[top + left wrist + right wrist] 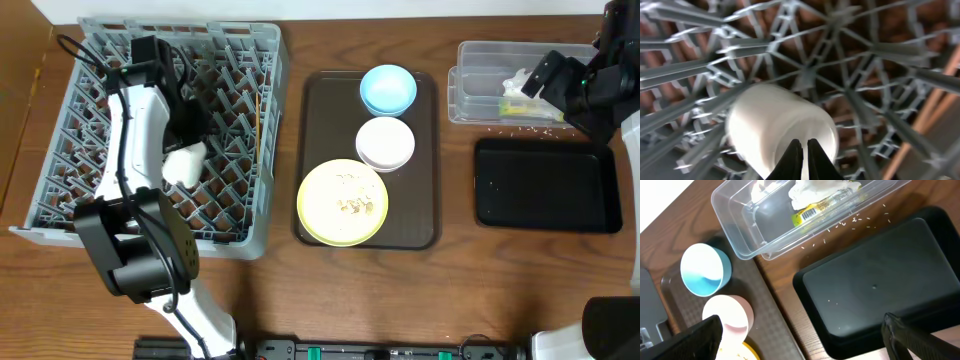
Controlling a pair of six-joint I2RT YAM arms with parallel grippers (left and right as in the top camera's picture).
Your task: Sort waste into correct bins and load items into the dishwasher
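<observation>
My left gripper (804,150) is shut on the rim of the small pale cup (775,125) and holds it among the pegs of the grey dish rack (240,60); the cup also shows in the overhead view (185,163). Chopsticks (258,120) lie in the rack. The blue bowl (388,88), white bowl (385,143) and yellow-green plate (330,190) with crumbs sit on the brown tray. My right gripper (802,320) is open and empty above the clear tub (735,225) and black tray (880,280). The tub holds the napkin (812,190) and wrapper (822,207).
The brown serving tray (320,130) lies between the rack and the bins. Loose rice crumbs (850,222) lie on the table between the clear tub and the black tray, and a few specks lie on the black tray.
</observation>
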